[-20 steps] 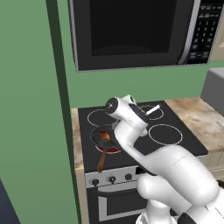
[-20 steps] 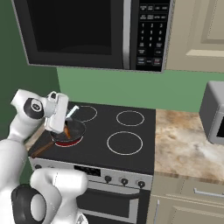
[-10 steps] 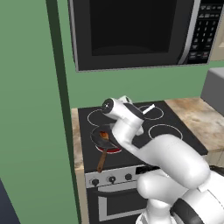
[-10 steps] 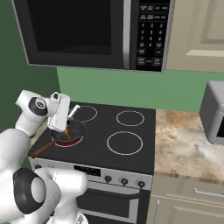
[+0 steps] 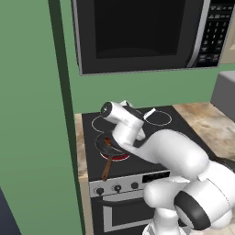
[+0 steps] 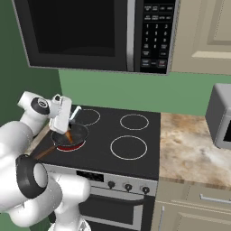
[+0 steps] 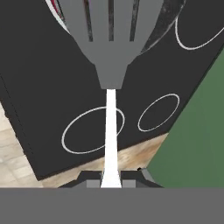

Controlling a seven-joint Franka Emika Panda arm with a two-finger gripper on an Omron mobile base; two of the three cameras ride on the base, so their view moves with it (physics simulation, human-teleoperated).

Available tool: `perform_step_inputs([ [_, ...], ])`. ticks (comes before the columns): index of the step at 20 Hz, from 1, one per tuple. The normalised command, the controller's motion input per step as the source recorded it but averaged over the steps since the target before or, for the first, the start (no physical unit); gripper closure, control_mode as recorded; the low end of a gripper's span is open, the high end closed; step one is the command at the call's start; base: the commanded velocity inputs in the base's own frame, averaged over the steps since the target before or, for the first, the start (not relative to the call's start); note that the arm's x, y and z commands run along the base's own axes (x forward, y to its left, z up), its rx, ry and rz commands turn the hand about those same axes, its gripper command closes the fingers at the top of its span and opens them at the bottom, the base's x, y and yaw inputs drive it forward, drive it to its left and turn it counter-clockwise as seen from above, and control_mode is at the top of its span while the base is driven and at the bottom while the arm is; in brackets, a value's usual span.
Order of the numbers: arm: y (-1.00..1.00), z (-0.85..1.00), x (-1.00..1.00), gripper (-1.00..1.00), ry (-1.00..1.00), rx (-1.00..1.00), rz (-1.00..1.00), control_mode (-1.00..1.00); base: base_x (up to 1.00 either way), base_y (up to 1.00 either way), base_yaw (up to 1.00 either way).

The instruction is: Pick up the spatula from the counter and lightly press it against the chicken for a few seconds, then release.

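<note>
My gripper (image 7: 111,182) is shut on the white handle of the spatula (image 7: 111,48), whose grey slotted head reaches over the dark pan (image 7: 164,26). In the base views the pan (image 5: 102,143) (image 6: 81,133) sits on the front left burner, wooden handle pointing toward the stove's front. The brownish chicken (image 5: 108,141) (image 6: 69,136) lies inside it. My gripper (image 5: 123,137) (image 6: 64,129) hangs tilted right over the pan, the spatula handle's (image 5: 149,114) (image 6: 75,113) free end sticking up behind the hand. Whether the head touches the chicken is hidden.
A black stove (image 6: 131,149) with white burner rings fills the middle, knobs along its front. A microwave (image 5: 137,32) hangs overhead. The green wall (image 5: 32,137) stands close on the left. A stone counter (image 6: 189,149) and a grey appliance (image 6: 222,116) lie to the right.
The hand and spatula stay over the pan almost unmoved. The arm's elbow has swung farther from the left camera and looks a little smaller.
</note>
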Motion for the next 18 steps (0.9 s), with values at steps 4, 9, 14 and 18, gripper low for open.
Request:
perform_step_inputs([
  [4, 0.09, -0.16, 0.19, 1.00, 0.04, -0.02, 0.00, -1.00, 0.00, 0.00, 0.00],
  [9, 0.07, -0.17, 0.17, 1.00, 0.02, -0.02, 0.00, -1.00, 0.00, 0.00, 0.00],
  [14, 0.01, -0.14, 0.14, 1.00, 0.00, -0.02, 0.00, -1.00, 0.00, 0.00, 0.00],
  [18, 0.00, -0.15, 0.10, 1.00, 0.00, -0.01, 0.00, -1.00, 0.00, 0.00, 0.00],
])
